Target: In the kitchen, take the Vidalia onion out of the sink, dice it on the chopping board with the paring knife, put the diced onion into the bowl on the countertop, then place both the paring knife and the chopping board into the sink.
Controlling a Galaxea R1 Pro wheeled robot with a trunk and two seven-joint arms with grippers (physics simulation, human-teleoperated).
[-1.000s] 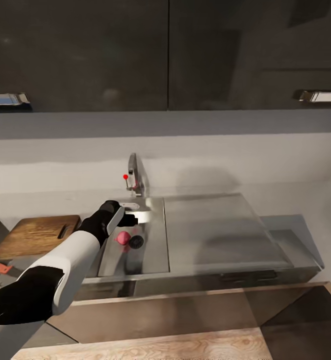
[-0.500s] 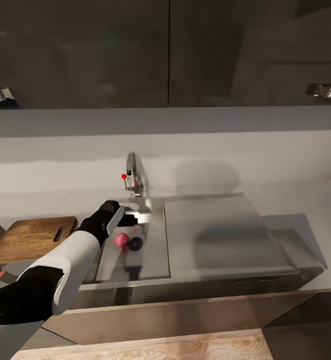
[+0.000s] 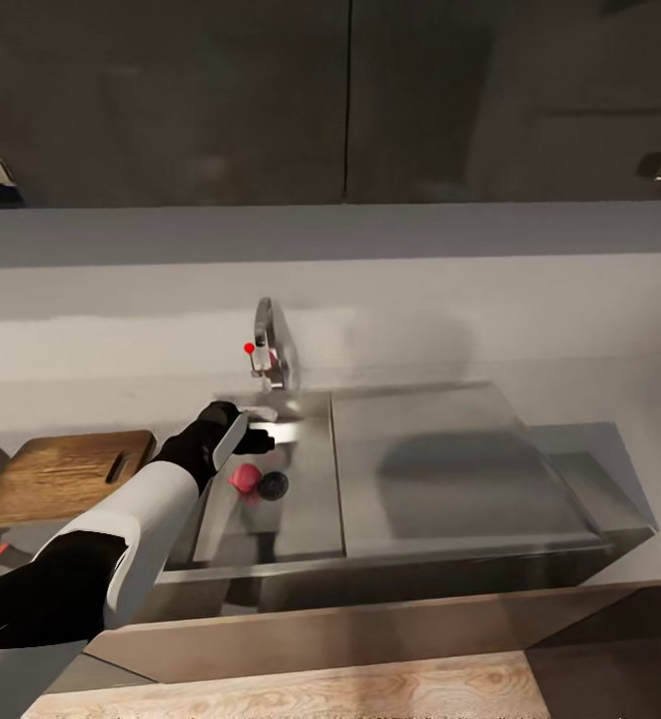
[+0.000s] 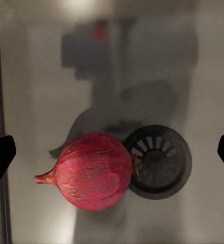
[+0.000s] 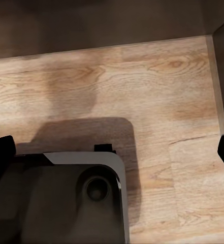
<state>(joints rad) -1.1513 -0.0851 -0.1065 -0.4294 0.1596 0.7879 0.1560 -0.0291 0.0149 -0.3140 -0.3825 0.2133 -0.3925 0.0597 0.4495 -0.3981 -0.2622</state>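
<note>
Left hand point(image 3: 254, 435) above the sink, open wide over the onion.

Nearest, the right hand point(image 5: 112, 152) points at the pale wooden floor point(image 5: 157, 86), its dark fingertips point(image 5: 1, 151) far apart and holding nothing. In the rectangular grey steel sink point(image 3: 301, 499), the small pink-red round onion point(image 4: 94, 170) lies touching the round dark drain point(image 4: 160, 161), between the spread left fingertips point(image 4: 0, 155) and not touched by them. To the left, the dark-brown wooden chopping board point(image 3: 66, 471) rests on the grey bench point(image 3: 610, 399). Behind stands the chrome tap with a red dot point(image 3: 269, 350).
</note>
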